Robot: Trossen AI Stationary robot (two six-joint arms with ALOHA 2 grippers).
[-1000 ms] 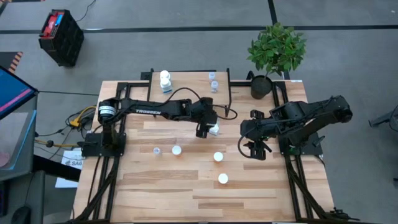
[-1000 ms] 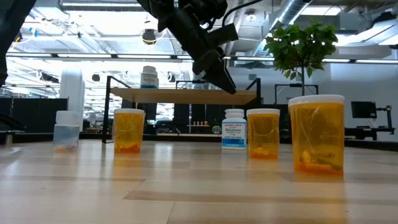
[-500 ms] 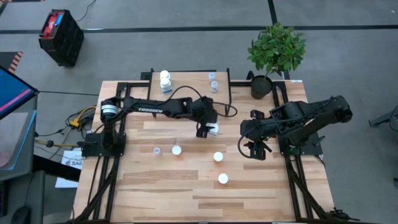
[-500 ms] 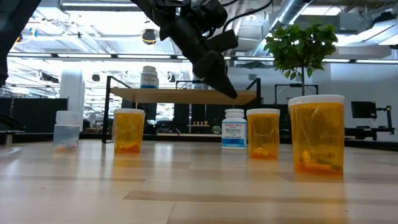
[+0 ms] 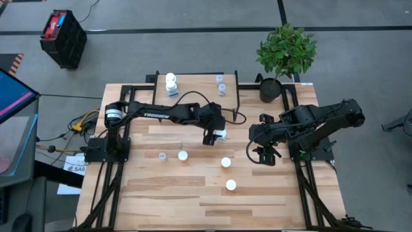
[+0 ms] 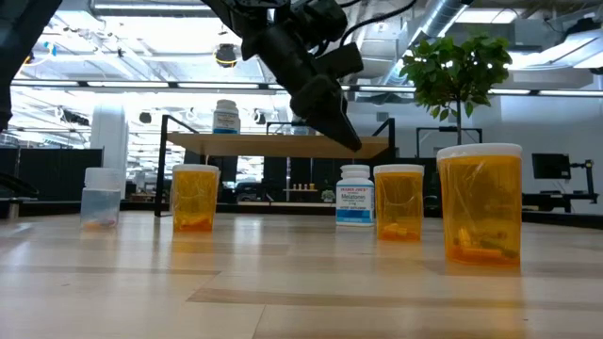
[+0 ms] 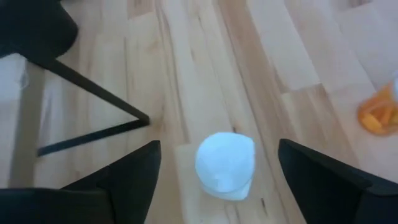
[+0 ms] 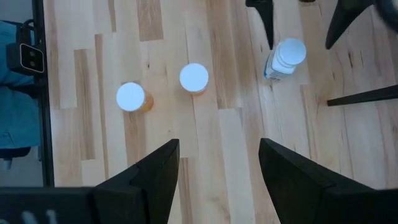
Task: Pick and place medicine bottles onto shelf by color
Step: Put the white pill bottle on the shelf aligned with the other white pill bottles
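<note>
A white medicine bottle [image 5: 221, 134] stands upright on the table near the middle, also seen in the low view [image 6: 355, 196]. My left gripper [image 5: 212, 136] hovers open just above it. In the left wrist view the white bottle [image 7: 225, 165] shows between the two spread fingers, untouched. Three orange bottles with white caps [image 5: 183, 155] [image 5: 226, 162] [image 5: 230, 185] and a clear bottle [image 5: 162, 156] stand nearer the front. The shelf [image 6: 283, 144] at the far edge carries two white bottles [image 5: 170, 82] and clear ones [image 5: 221, 85]. My right gripper [image 5: 264, 154] waits open, high at the right.
A potted plant [image 5: 285, 55] stands at the table's far right corner. Black frame bars [image 7: 93, 106] run along the table beside the shelf. Bare wood lies along the near edge [image 5: 193, 206]. A screen [image 5: 13, 96] and a black crate [image 5: 63, 37] are off the table at the left.
My left gripper has turned a little at the wrist while staying over the white bottle. No bottle has moved.
</note>
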